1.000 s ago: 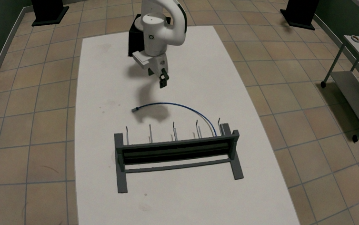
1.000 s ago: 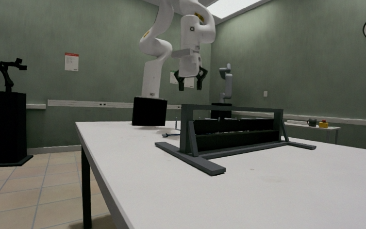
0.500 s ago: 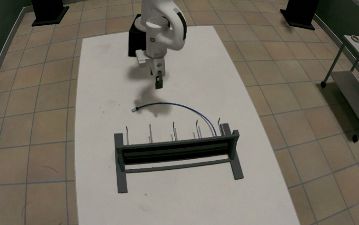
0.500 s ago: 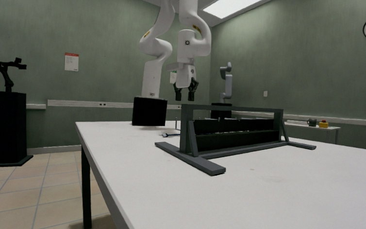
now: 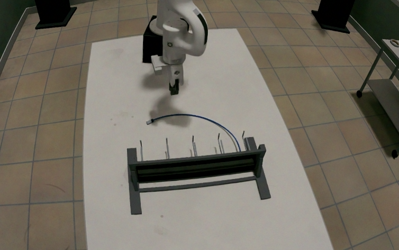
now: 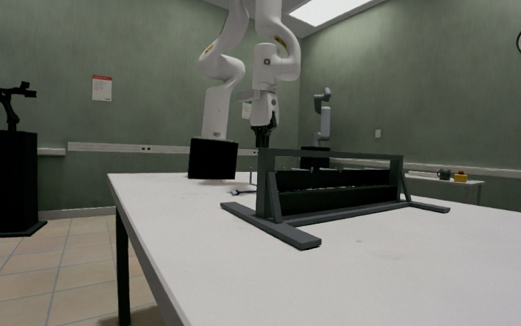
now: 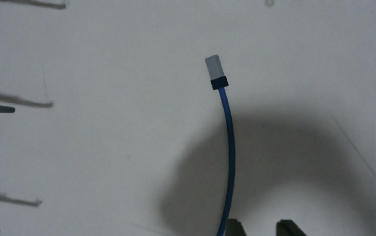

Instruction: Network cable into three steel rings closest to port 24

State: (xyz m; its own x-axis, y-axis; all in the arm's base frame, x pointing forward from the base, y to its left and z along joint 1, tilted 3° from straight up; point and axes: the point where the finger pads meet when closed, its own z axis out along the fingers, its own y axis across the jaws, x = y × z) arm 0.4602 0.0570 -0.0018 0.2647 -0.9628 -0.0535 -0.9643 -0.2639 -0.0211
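The blue network cable [image 5: 202, 118] [image 7: 231, 150] lies on the white table [image 5: 117, 73] in an arc. Its grey plug [image 5: 149, 121] [image 6: 235, 193] [image 7: 215, 67] rests free at the left, and its other end runs to the right end of the dark rack [image 5: 194, 160] [image 6: 330, 153]. Several steel ring posts stand along the rack's far side, among them one [image 5: 219, 141] beside the cable and one [image 5: 243, 135] at the right end. My gripper [image 5: 174, 91] [image 6: 262, 144] [image 7: 261, 229] hangs in the air above the table, behind the cable's left part, with its fingers nearly together and nothing between them.
The arm's black base [image 5: 151, 47] stands at the table's far edge. A metal cart [image 5: 382, 88] stands on the floor to the right. Black pedestals [image 5: 53, 13] [image 5: 334, 13] stand in the far corners.
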